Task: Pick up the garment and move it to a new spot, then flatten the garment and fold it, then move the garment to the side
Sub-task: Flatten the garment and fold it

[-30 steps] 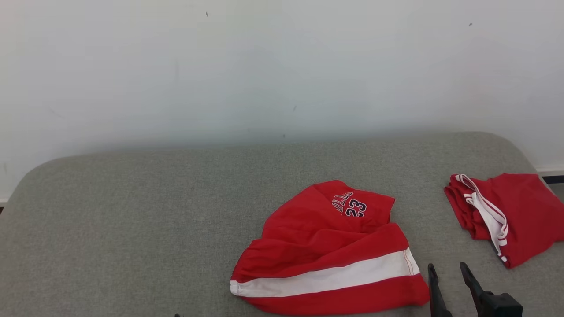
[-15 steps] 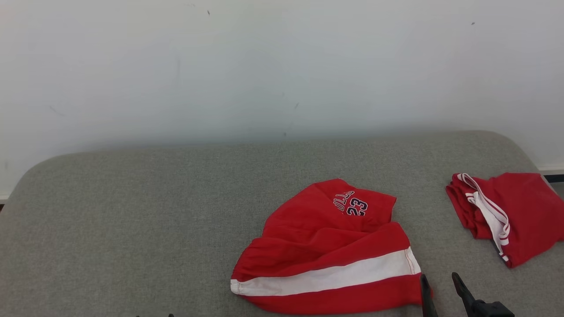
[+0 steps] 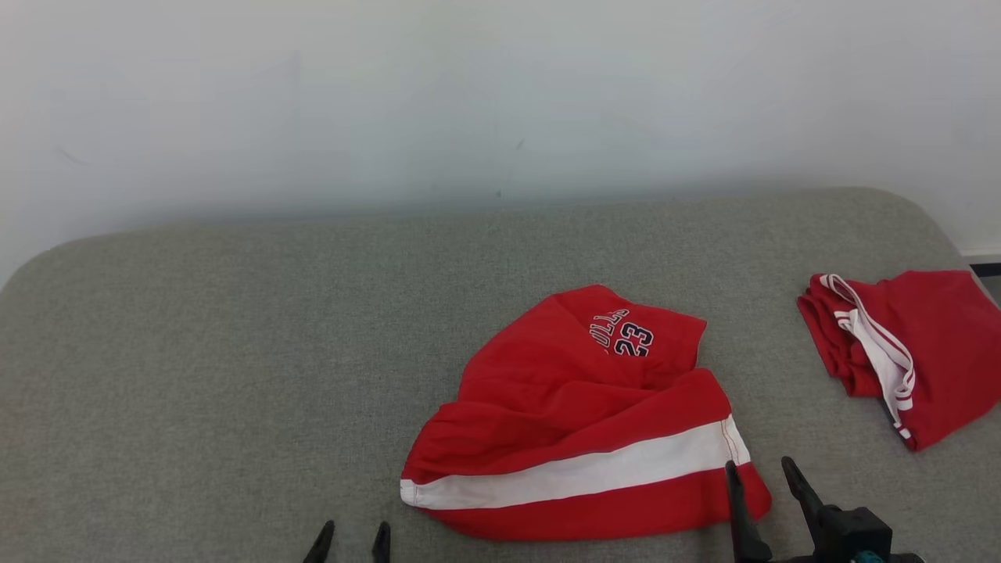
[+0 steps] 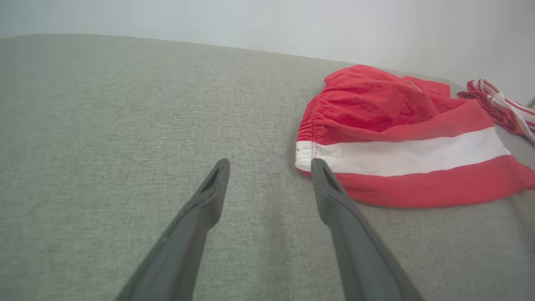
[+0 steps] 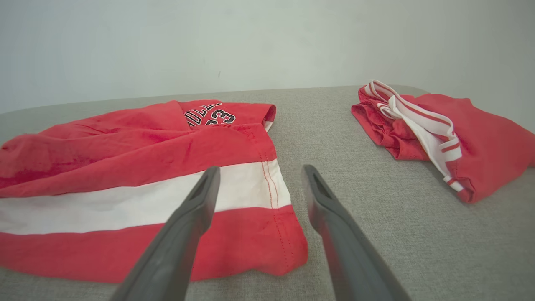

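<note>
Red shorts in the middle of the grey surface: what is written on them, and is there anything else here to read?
"23": dark digits edged in white, on the crumpled red shorts.
"ULLS", roughly: arched letters just above the number; a fold hides the start of the word, so this reading is unsure.
The second red garment with white trim, at the right: no text to be seen on it.

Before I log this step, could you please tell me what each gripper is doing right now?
Left gripper: open, holding nothing.
Right gripper: open, holding nothing.
</note>
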